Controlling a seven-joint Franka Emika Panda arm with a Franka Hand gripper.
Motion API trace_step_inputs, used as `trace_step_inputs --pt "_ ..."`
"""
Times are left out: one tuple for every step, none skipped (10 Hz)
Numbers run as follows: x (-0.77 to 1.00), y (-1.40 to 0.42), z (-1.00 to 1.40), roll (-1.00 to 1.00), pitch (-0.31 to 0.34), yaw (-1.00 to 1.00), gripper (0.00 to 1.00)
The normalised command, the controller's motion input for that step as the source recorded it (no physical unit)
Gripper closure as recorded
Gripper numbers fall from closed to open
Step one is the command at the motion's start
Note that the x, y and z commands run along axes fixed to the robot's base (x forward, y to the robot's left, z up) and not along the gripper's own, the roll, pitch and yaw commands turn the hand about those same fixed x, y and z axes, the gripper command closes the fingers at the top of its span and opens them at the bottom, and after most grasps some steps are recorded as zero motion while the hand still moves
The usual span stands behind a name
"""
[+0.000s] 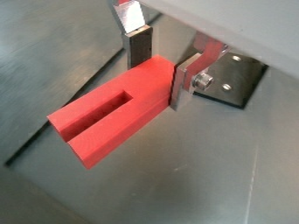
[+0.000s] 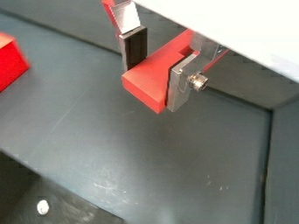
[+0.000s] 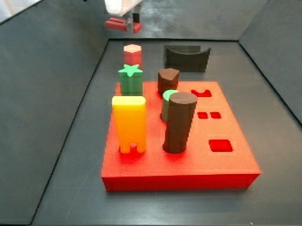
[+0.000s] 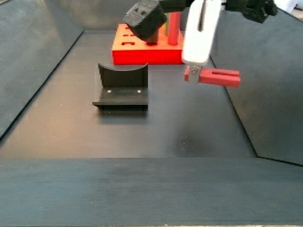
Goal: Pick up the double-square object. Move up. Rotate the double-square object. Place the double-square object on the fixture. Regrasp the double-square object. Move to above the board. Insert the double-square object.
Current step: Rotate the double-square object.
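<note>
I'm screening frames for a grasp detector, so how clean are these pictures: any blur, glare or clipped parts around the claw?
In both wrist views the claw and the double-square object look sharp, though a pale out-of-focus body fills one corner. In a side view the claw is small, soft and cut by the frame edge. In a side view the floor carries a soft sheen; the fixture stays readable.

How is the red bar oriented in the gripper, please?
Horizontal: the bar sticks out sideways from the gripper, held above the floor.

hand clamping double-square object horiz, above floor, fixture left
</note>
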Motion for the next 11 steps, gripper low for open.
trace_step_inputs --pt "-0.01 0.02 -0.01 0.0 -0.008 -1.0 1.0" --pt "-0.01 0.02 -0.01 0.0 -0.008 -1.0 1.0" --pt "-0.01 0.02 -0.01 0.0 -0.009 -1.0 1.0" --pt "-0.01 0.02 -0.01 0.0 -0.009 -1.0 1.0" --pt "-0.01 0.02 -0.01 0.0 -0.01 -1.0 1.0" --pt "-0.01 0.02 -0.01 0.0 -0.011 -1.0 1.0" --pt "-0.01 0.02 -0.01 0.0 -0.011 -1.0 1.0" --pt "-0.01 0.02 -0.01 0.0 -0.012 -1.0 1.0" --pt "-0.01 0.02 -0.01 0.0 -0.013 -1.0 1.0" --pt "-0.01 0.02 -0.01 0.0 -0.015 -1.0 1.0" --pt "-0.01 0.02 -0.01 0.0 -0.016 -1.0 1.0"
